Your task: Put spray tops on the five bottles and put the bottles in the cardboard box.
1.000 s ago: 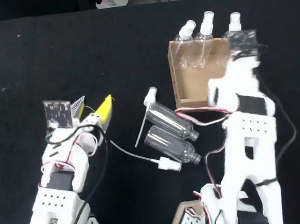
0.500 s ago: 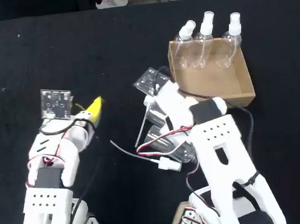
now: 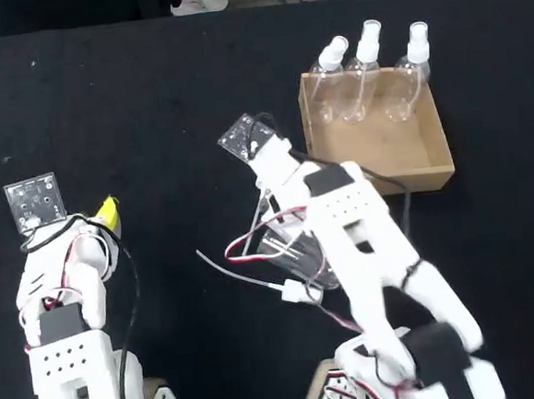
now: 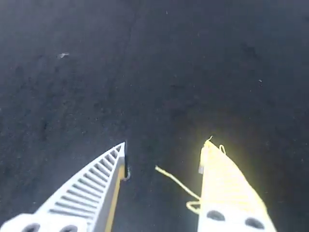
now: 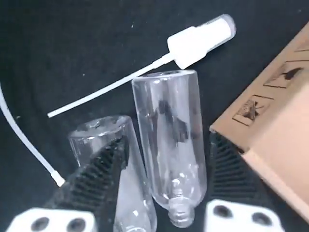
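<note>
Over black tabletop [image 3: 148, 98], left pincer [image 4: 164, 145] gapes empty, right pincer [image 5: 167, 140] gapes astride bottle [image 5: 169, 111] beside symbol-stamped cardboard box [image 5: 275, 130]

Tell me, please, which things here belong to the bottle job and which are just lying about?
Part of the job:
cardboard box
three capped bottles in it
two uncapped bottles lying on the table
two loose spray tops beside them
right gripper, open over the uncapped bottles

Not in play:
black table
left gripper, open over bare tabletop
</note>
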